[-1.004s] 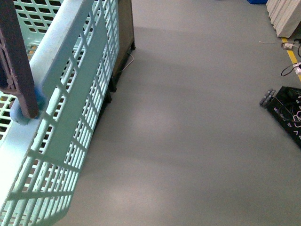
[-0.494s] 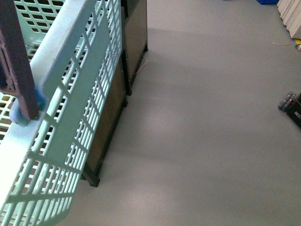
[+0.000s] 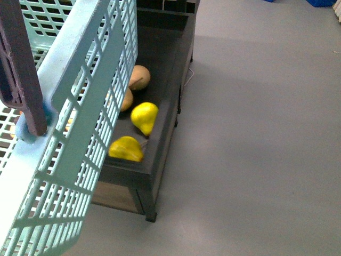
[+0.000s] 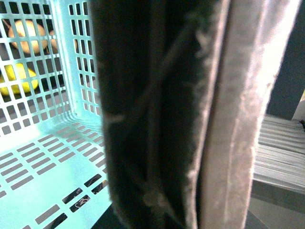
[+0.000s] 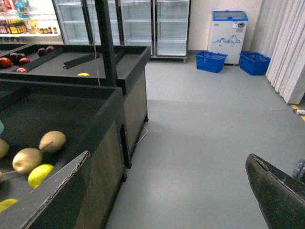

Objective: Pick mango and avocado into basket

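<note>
Two yellow pear-shaped fruits (image 3: 144,117) and two tan ones (image 3: 139,77) are pictured in a dark display bin (image 3: 160,48) at centre frame, just beside the teal basket (image 3: 80,106), whose wall and brown handle (image 3: 24,80) fill the left of the front view. The right gripper (image 5: 167,160) is shown spread wide above grey floor (image 5: 200,119), nothing between its fingers. The left gripper (image 4: 190,114) is blurred at close range, so its jaw state cannot be told. Mango and avocado cannot be made out with certainty.
</note>
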